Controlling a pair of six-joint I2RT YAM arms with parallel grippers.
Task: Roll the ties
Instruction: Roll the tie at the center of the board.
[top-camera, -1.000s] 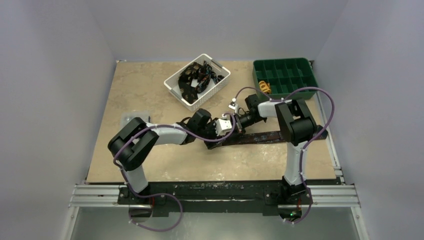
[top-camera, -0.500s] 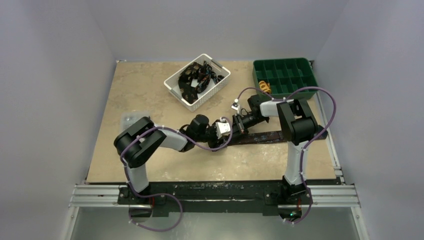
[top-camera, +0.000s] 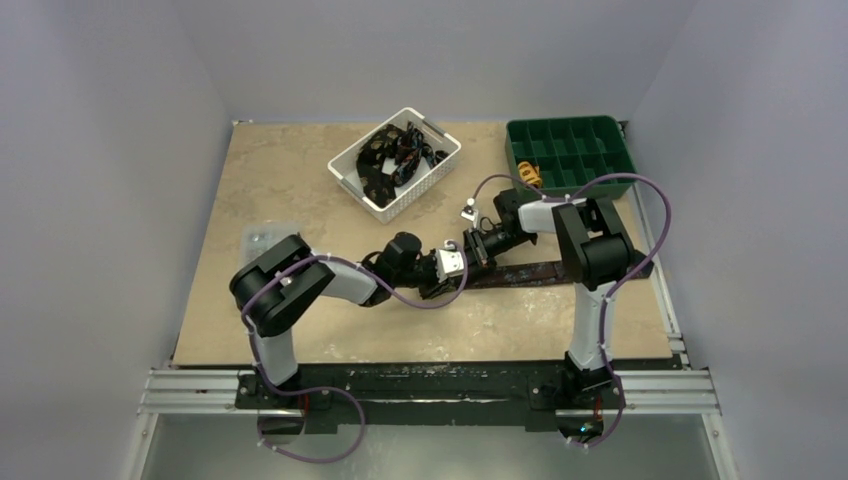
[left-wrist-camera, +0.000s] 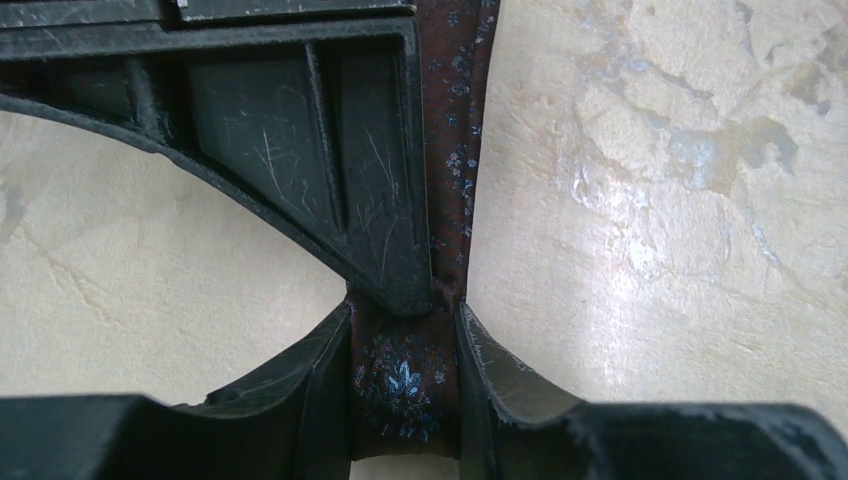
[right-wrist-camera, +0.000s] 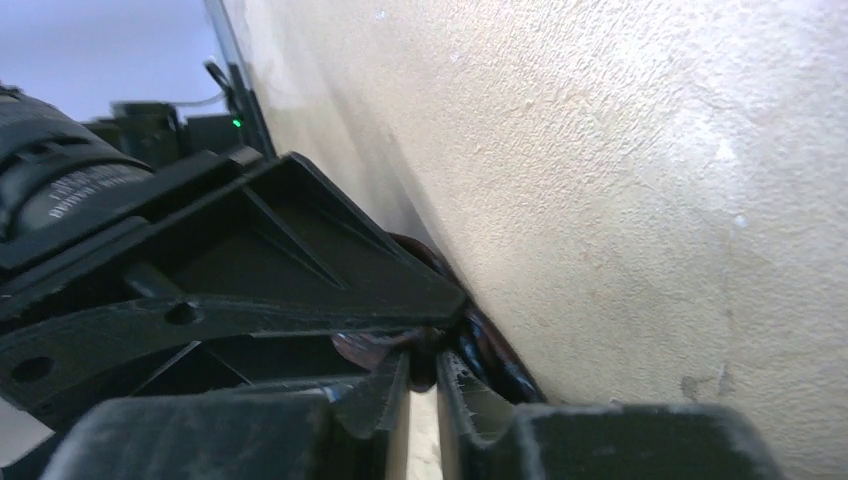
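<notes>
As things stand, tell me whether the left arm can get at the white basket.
Probably yes. The white basket sits just beyond the wrist of the left arm, and nothing stands between them. But its jaws are shut on the tie, so it would have to let go first.

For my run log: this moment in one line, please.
left fingers: shut on tie | right fingers: shut on tie | tie: one end being rolled up, rest flat on table
</notes>
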